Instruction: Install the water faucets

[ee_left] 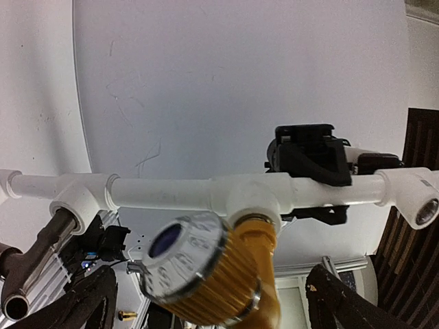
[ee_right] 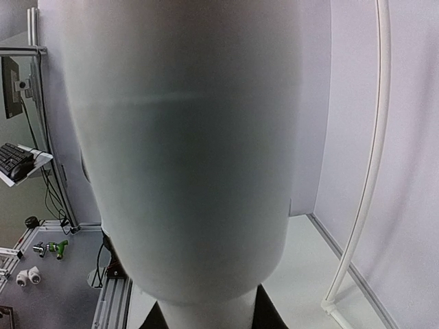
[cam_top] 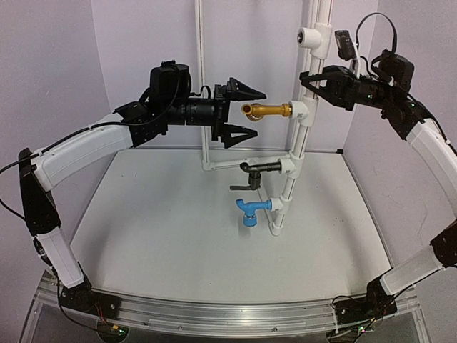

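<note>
A white pipe stand [cam_top: 308,136] rises from the table, and three water faucets stick out of its tees to the left. The brass one [cam_top: 270,110] is uppermost, the black one [cam_top: 258,169] is below it, and the blue one [cam_top: 251,211] is lowest. My left gripper [cam_top: 260,113] is open, one finger above and one below the brass spout, with gaps on both sides. In the left wrist view the brass faucet [ee_left: 226,274] fills the space between the dark fingers [ee_left: 339,301]. My right gripper [cam_top: 318,78] is shut on the white pipe [ee_right: 192,151] above the brass tee.
An empty tee [cam_top: 314,36] sits high on the stand. A thin white frame tube [cam_top: 201,78] stands at the back wall, and another [ee_right: 374,171] curves along the right wall. Enclosure walls close in on the left, back and right. Loose fittings [ee_right: 27,275] lie outside the enclosure.
</note>
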`<state>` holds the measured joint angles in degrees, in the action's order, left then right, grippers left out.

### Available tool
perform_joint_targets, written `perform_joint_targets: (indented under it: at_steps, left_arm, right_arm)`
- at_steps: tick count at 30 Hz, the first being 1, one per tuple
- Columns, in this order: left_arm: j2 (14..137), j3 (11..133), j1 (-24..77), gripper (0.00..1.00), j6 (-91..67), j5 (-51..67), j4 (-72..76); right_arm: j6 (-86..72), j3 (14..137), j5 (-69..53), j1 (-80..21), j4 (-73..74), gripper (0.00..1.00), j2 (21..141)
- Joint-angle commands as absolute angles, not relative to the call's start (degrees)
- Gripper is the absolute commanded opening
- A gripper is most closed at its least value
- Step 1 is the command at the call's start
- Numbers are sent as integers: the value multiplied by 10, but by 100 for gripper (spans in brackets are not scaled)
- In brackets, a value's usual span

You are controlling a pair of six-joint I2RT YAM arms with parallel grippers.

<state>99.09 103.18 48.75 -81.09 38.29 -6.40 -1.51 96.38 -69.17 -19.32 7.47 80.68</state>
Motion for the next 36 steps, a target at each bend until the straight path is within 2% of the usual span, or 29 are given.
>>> perform_joint_targets:
  at_steps: [1,9,15,18,21,25,36]
  left_arm:
    - [996,1068,488,92,-845,429,-33]
    - [1015,1083,497,78,-835,440,-12]
    - [1026,1093,505,79,-860,459,21]
    - [1023,1090,505,72,-856,452,22]
    - [1012,1079,506,60,-828,429,20]
    - [984,1059,507,49,-746,377,6]
    - [964,1054,507,41,-402,331,-53]
  right_arm:
    - [-115,951,-678,-213,159,0,829]
    - [-125,936,-679,-215,146,0,819]
    - [-123,926,-673,-215,146,0,815]
    - [-123,923,-677,-216,146,0,813]
    - [-123,921,-680,-215,146,0,810]
    - [-123,918,-686,-216,147,0,806]
    - [-131,915,-699,-216,147,0,797]
